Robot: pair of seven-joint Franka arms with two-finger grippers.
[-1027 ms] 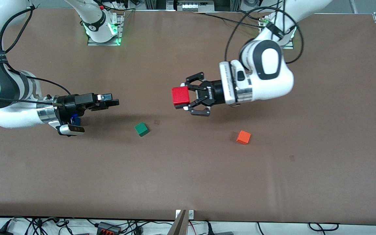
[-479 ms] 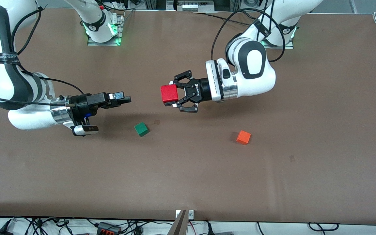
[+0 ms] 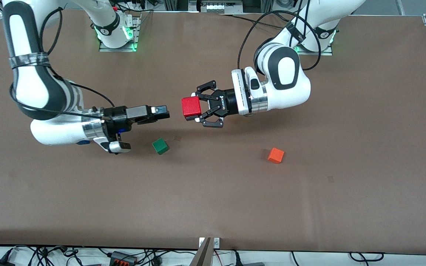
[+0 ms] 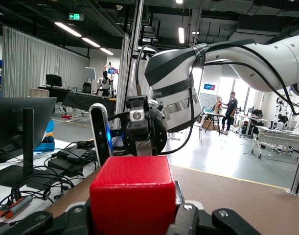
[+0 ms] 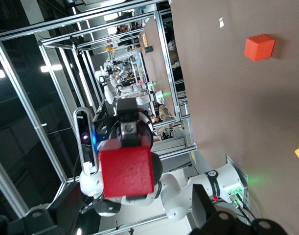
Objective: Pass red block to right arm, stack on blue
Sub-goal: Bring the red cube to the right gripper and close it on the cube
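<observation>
Between my 2 end effectors, over the tabletop point(image 3: 213, 192), the red block point(image 3: 191, 107) is hanging clamped in the left end effector point(image 3: 198, 109). I am holding the right end effector point(image 3: 159, 112) level just beside it, not touching; its fingers are parted. Below that end effector a green cube point(image 3: 160, 146) is lying, an orange cube point(image 3: 276, 155) nearer the left arm's end.

Red block point(image 5: 126, 172) gripped in left pincer point(image 5: 125, 147) facing the camera, orange cube point(image 5: 259, 47) on brown table point(image 5: 227, 98)
</observation>
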